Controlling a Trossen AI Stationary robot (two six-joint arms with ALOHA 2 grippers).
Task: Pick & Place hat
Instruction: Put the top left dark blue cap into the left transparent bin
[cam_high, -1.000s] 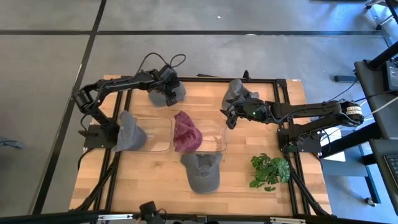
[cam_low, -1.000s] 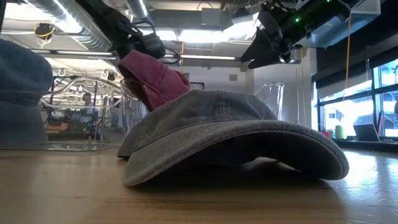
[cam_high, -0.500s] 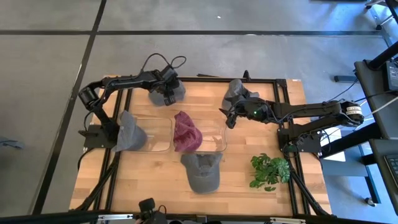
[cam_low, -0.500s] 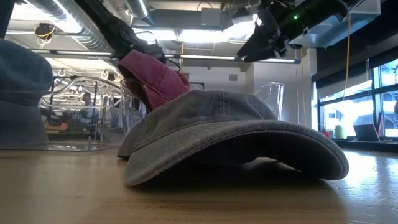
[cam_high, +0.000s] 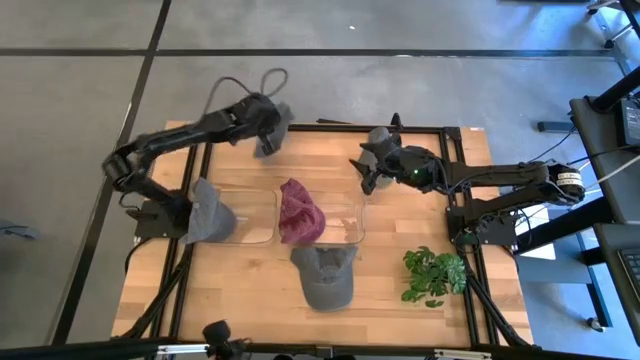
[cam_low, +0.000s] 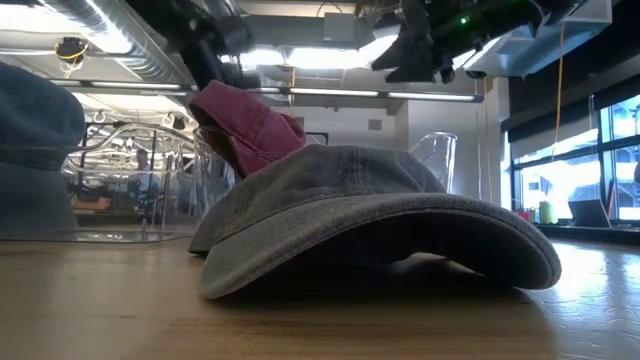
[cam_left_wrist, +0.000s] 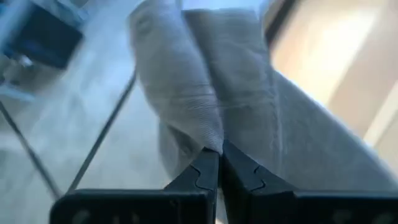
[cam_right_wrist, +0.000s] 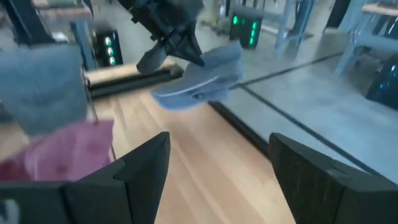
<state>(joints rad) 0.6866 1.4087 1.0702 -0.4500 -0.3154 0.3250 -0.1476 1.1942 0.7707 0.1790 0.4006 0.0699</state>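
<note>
High view: my left gripper (cam_high: 268, 124) is clamped on a grey fabric cap (cam_high: 273, 127) lifted over the desk's far edge, right gripper (cam_high: 368, 172) fingers apart; next I pass it w/ care to my right gripper.

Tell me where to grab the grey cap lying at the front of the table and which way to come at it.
Grip the grey cap at the top of its crown, coming straight down. It sits dome-up with its brim drooping to the wood, so the soft raised crown gives fabric to pinch.
</note>
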